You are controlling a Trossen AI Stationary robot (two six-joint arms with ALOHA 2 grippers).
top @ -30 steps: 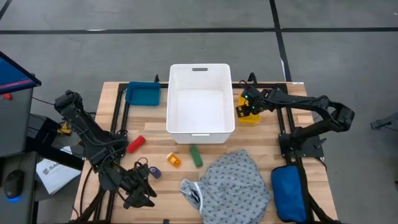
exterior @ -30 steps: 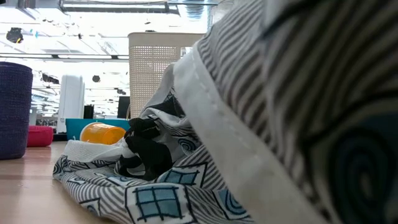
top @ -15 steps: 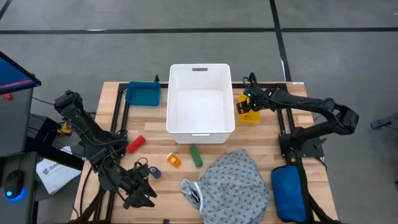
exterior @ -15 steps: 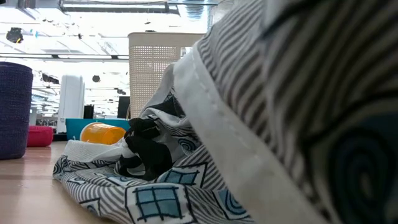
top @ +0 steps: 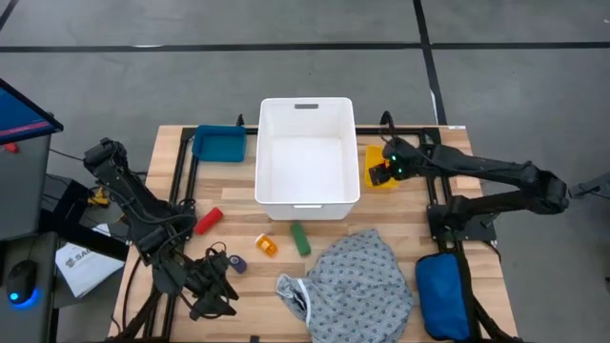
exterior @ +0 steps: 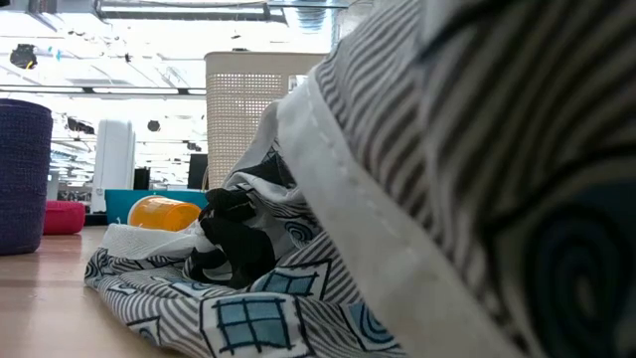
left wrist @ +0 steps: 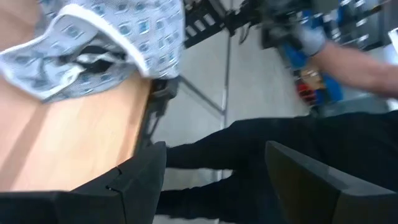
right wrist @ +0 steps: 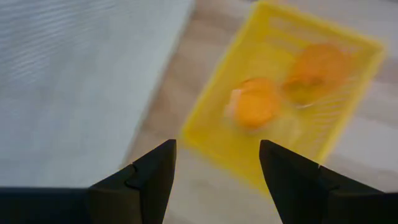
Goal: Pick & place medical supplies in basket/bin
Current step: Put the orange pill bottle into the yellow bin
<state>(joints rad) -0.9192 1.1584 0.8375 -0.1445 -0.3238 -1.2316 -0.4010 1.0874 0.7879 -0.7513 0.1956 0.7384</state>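
Note:
The grey patterned gown [top: 357, 281] lies bunched on the table's near right and fills the low view [exterior: 447, 179]. An orange pill bottle [top: 266, 245], a green piece [top: 300, 238], a red piece [top: 208, 220] and a purple piece [top: 236, 264] lie on the table in front of the white bin [top: 305, 191]. Two more orange bottles [right wrist: 255, 102] lie in a yellow basket [top: 378, 178] right of the bin. My right gripper [right wrist: 217, 155] hovers open above that basket. My left gripper [left wrist: 214, 155] waits open at the near left edge.
A blue tray [top: 219, 143] sits left of the bin, and a blue padded pouch [top: 440, 295] lies at the near right corner. Bare wood shows between the red piece and the bin. A person's arm [left wrist: 348, 59] shows beyond the table in the left wrist view.
My right arm has drawn up and back, its elbow swinging farther out beyond the table's right edge, and its gripper has shifted a little toward the near edge over the yellow basket. Nothing on the table has moved.

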